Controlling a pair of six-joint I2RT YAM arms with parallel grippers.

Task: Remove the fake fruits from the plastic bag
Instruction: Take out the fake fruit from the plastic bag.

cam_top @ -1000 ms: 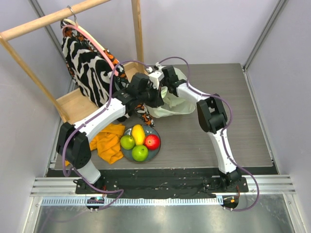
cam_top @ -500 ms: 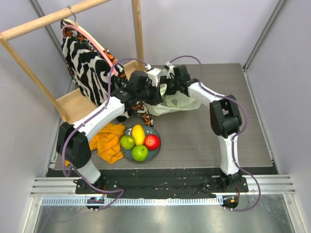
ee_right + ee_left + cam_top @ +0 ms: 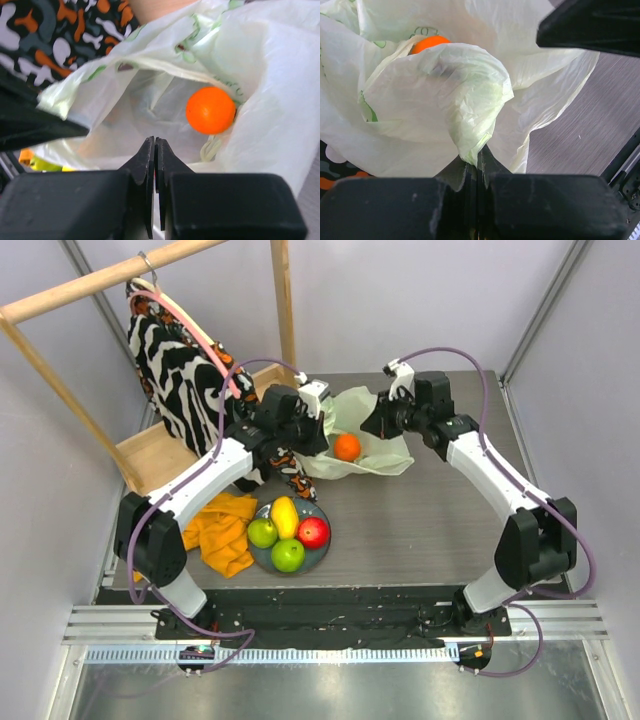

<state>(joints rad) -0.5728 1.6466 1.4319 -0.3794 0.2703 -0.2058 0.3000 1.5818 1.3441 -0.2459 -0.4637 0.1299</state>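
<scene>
From above, I see that the right arm has swung out toward the right side of the desk [image 3: 430, 530] over the last second. It was bunched close against the left arm before. The right fingers [image 3: 155, 150] are pressed tight together with nothing between them, clear of the rim of the plastic bag [image 3: 372, 462]. The left fingers [image 3: 477, 167] are clenched on a crumpled fold of the bag's edge. The bag lies at the far middle of the desk, and the pull has spread its mouth wide. That has uncovered an orange [image 3: 347, 447] resting inside, where earlier only pale green plastic showed. The right wrist view looks straight into the opening at that orange. A yellow mango [image 3: 285, 515], two green apples [image 3: 262, 532] and a red apple [image 3: 314, 532] sit on the grey-blue plate [image 3: 325, 548] nearer the arm bases. I judge the orange is the next fruit to lift out, and only the left fingers are occupied with the bag, so the right ones are free to reach for it. I cannot tell whether more fruit lies hidden deeper in the folds.
</scene>
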